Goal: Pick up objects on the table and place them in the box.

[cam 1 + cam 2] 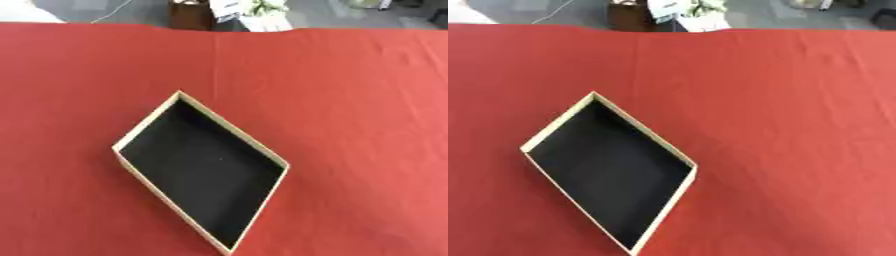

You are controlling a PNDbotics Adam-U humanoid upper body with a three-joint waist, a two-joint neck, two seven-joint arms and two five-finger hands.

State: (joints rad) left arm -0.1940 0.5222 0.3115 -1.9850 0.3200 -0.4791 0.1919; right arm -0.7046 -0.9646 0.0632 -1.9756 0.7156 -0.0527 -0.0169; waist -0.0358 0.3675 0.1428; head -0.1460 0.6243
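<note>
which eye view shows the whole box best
The right eye view: the box, open with a dark inside, shows all four corners, its near corner just inside the bottom edge. In the left eye view the near corner touches the bottom edge; otherwise it looks the same. No hand shows.

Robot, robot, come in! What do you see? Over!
No hand in view. Box open on red cloth, nothing seen inside. No objects on cloth to pick up. Nothing in the way.
</note>
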